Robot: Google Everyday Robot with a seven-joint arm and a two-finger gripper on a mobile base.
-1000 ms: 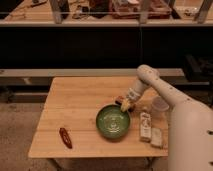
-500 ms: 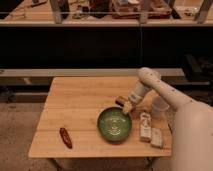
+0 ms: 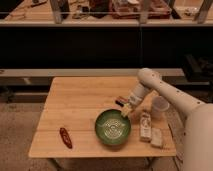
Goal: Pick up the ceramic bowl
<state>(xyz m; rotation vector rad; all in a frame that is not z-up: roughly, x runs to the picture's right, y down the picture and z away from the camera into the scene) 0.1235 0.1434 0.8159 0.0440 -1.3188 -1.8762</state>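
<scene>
The ceramic bowl [image 3: 113, 127] is wide, shallow and glossy green with a darker rim. It is held above the wooden table [image 3: 80, 105] near the front edge, right of centre. My gripper [image 3: 127, 109] hangs from the white arm that reaches in from the right. It grips the bowl's far right rim, pointing down and left.
A white cup [image 3: 159, 106] stands at the table's right edge. A small carton [image 3: 145, 125] and a packet [image 3: 157, 138] lie right of the bowl. A red object [image 3: 65, 137] lies at the front left. A dark item [image 3: 121, 101] lies behind the bowl. Shelving runs behind the table.
My gripper has drifted slightly up and toward the table's front edge. The bowl has moved with it; the other objects have not moved.
</scene>
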